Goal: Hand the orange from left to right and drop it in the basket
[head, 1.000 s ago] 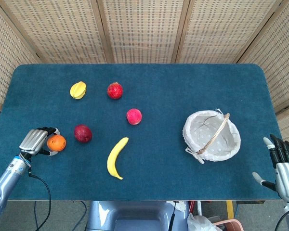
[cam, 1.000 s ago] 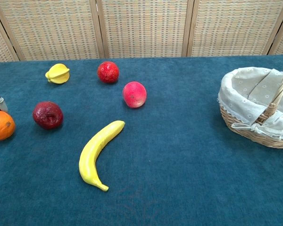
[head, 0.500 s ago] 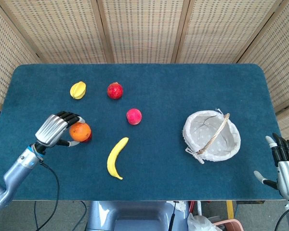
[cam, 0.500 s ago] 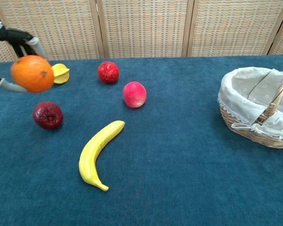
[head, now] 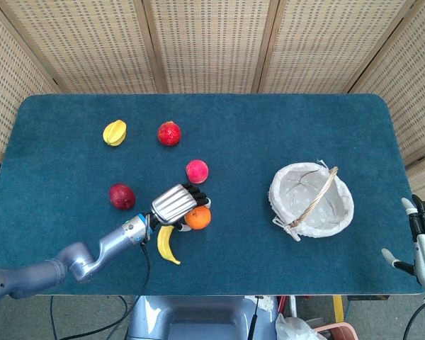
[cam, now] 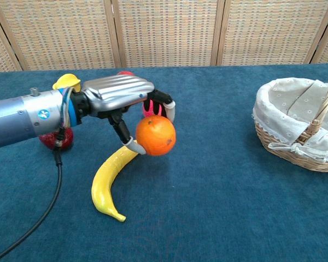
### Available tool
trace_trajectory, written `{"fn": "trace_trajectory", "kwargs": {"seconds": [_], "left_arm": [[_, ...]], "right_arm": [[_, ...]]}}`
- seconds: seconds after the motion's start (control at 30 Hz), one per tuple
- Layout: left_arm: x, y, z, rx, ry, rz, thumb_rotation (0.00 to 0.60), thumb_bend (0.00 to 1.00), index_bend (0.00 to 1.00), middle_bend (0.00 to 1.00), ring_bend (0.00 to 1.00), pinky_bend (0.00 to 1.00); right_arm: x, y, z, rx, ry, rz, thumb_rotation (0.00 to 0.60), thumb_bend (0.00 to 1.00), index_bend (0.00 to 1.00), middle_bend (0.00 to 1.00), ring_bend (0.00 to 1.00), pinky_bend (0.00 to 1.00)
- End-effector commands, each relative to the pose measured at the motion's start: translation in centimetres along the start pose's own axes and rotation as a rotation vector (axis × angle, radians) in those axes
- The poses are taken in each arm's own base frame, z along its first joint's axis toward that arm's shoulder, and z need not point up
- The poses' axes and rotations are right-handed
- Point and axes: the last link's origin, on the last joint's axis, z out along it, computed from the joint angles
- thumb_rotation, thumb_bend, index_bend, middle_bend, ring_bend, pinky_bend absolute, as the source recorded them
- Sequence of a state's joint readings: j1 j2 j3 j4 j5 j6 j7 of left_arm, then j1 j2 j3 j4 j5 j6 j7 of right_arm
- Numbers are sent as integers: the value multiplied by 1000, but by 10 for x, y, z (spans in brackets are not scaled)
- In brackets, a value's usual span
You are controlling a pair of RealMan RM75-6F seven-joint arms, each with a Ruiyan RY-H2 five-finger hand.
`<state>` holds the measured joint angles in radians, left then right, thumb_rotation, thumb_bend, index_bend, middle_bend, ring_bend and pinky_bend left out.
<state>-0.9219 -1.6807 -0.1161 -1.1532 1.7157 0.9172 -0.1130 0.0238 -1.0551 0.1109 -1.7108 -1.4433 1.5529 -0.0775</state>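
The orange (cam: 155,136) hangs above the desk (head: 269,127) near the banana (head: 168,241), grasped in the left hand (head: 176,204). Right hand (head: 423,237) waits far off, fingers released; the left should probably carry it level toward the basket (head: 311,200) side.

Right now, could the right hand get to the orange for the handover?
Probably not yet. The left hand holds the orange above the banana, left of the basket. The right hand sits off the table's far right edge, the basket between them.
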Motion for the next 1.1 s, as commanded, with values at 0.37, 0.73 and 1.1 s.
{"fn": "trace_trajectory", "kwargs": {"seconds": [0.37,0.73,1.1], "left_arm": [[-14,7,12,17,-182,-20,600,0,0,0,0,25],[87,-81,-86,391,148,-69,600,0,0,0,0,0],[100,-98,-276,1014,263,-66,600,0,0,0,0,0]], "right_arm": [[-2,5,2,-19,-4,-4,600,0,0,0,0,0],[-2,-1,-1,-7,-10,-15,600,0,0,0,0,0],[-9,-9,1,5,-16,-48,600,0,0,0,0,0]]}}
